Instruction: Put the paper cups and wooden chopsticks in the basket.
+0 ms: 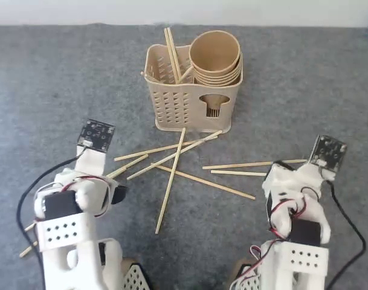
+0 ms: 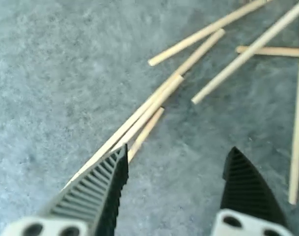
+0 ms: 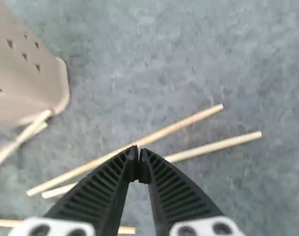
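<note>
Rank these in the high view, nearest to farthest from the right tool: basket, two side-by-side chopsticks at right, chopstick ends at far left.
1. Two side-by-side chopsticks, right side, just beneath the right tool.
2. Basket, back centre.
3. Chopstick ends, far left, front.

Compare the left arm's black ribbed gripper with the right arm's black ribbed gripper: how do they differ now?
The left gripper is open wide; the right gripper is shut, tips touching. The left gripper sits over grey carpet beside a bunch of wooden chopsticks; the right gripper's tips sit over a pair of wooden chopsticks near the beige slotted plastic basket. Both are black, ribbed and hold nothing.
</note>
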Tool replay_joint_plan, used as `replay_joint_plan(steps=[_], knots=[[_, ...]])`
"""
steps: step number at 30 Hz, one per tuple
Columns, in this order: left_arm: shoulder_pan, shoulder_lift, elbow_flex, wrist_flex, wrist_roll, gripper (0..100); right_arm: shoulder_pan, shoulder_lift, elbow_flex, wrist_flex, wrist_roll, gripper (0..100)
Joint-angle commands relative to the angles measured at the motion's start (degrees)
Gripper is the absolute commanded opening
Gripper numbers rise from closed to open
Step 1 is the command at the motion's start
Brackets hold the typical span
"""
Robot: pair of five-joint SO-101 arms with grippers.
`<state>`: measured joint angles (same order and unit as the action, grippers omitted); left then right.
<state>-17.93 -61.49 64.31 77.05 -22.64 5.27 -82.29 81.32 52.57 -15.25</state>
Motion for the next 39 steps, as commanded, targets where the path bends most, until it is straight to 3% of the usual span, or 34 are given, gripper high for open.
replay_joint_plan(steps=[1,7,22,31,39], knots=[[4.9,0.1,-2.8,1.7,-0.5,30,0.7,-4.7,4.7,-1.7,1.1,0.8],[7.6,11.9,-4.9,-3.5,-0.4,30,1.5,-8.9,8.4,-1.5,4.3,0.8],[10.5,53.9,-26.2,-12.0,-2.9,30,2.9,-19.2,13.0,-1.5,4.6,0.8],[20.1,57.5,-30.0,-13.6,-3.0,30,2.9,-21.7,14.4,-1.5,5.1,0.8],[20.9,60.0,-29.9,-18.1,-9.4,30,2.9,-21.7,14.6,-1.5,7.5,0.8]])
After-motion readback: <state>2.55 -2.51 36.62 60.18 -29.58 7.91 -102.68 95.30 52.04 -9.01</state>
